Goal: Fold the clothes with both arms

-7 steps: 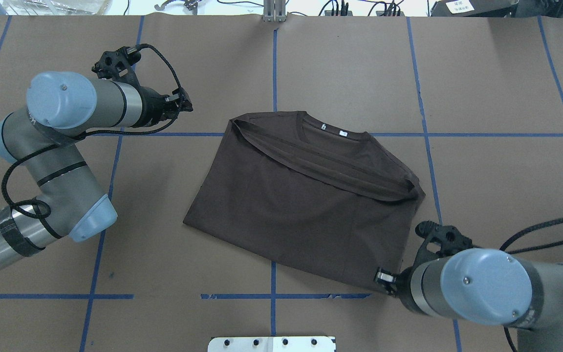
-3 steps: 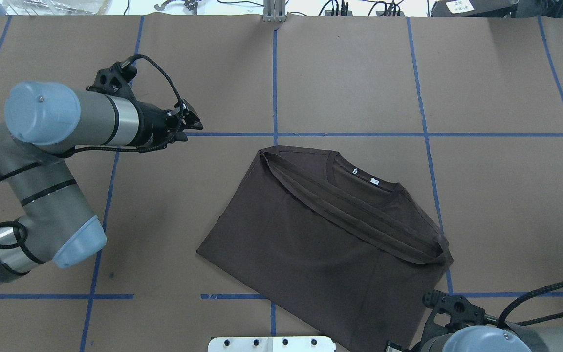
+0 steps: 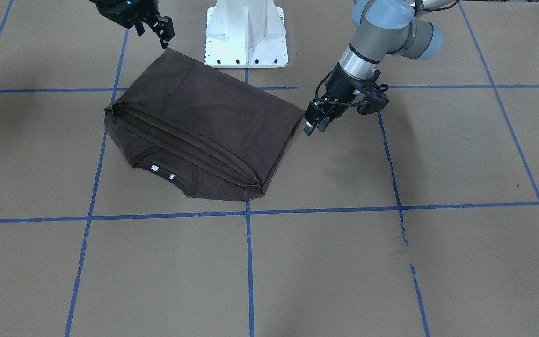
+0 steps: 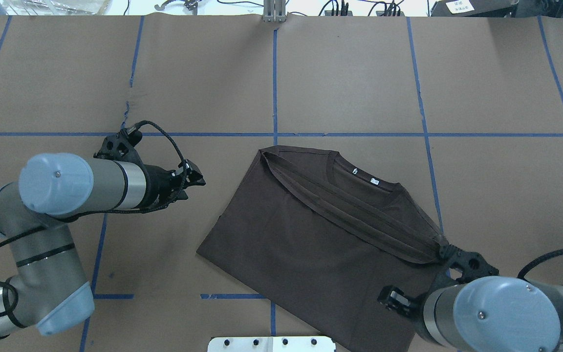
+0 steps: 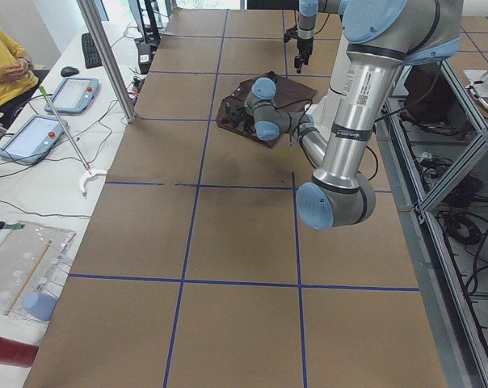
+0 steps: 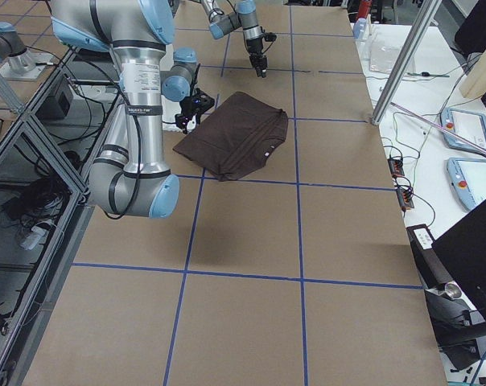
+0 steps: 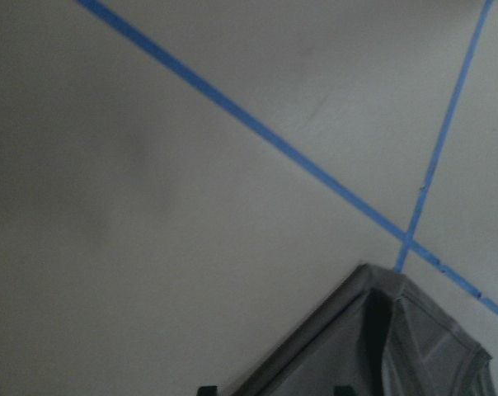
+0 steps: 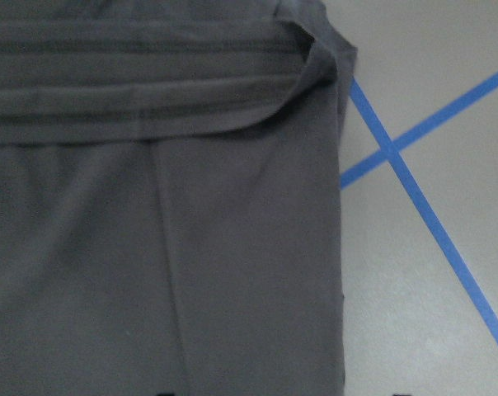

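Note:
The clothes are one dark brown T-shirt (image 4: 311,244) (image 3: 204,117), lying folded and skewed on the brown table, with its collar and white labels (image 4: 362,176) on the far side. My left gripper (image 4: 199,177) (image 3: 315,128) hovers open just off the shirt's left edge, touching nothing. My right gripper (image 4: 390,298) (image 3: 165,38) stands open over the shirt's near right corner, holding nothing. The right wrist view looks down on the shirt (image 8: 150,206) and its folded sleeve band. The left wrist view catches only a corner of the shirt (image 7: 397,346).
The white pedestal base (image 3: 246,32) (image 4: 271,343) stands at the near edge, close to the shirt's hem. Blue tape lines (image 4: 274,73) grid the table. A side table holds tablets (image 5: 30,137), and a person in yellow (image 5: 2,56) sits there.
The right gripper dragged the shirt toward the robot and to the right, let go, and has come back over its near corner. The left gripper moved from the far left toward the shirt's left edge.

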Action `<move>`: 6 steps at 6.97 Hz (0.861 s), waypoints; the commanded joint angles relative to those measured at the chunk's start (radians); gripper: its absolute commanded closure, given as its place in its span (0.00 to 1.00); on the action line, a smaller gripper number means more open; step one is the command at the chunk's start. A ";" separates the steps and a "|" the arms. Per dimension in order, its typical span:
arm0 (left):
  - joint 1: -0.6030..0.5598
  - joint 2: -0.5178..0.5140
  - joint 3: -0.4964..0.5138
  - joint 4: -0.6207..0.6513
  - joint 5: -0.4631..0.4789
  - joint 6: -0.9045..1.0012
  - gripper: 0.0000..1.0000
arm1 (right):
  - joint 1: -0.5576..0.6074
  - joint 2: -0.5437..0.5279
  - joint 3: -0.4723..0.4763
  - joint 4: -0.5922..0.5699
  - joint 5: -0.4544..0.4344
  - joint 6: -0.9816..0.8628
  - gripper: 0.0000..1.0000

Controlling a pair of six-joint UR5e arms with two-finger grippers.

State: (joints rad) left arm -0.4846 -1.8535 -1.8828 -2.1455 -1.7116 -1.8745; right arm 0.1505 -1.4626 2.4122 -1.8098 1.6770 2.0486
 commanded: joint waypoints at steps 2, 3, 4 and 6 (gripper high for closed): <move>0.116 0.001 -0.012 0.117 0.079 -0.088 0.34 | 0.121 0.040 -0.043 0.000 -0.037 -0.091 0.00; 0.121 -0.019 -0.027 0.181 0.079 -0.092 0.32 | 0.119 0.044 -0.045 0.003 -0.060 -0.091 0.00; 0.133 -0.036 -0.027 0.206 0.079 -0.094 0.31 | 0.119 0.057 -0.048 0.001 -0.060 -0.091 0.00; 0.175 -0.032 -0.013 0.210 0.082 -0.094 0.31 | 0.118 0.076 -0.073 0.001 -0.062 -0.091 0.00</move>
State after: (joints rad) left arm -0.3332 -1.8861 -1.9032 -1.9424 -1.6309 -1.9672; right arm 0.2688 -1.3942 2.3541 -1.8091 1.6175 1.9577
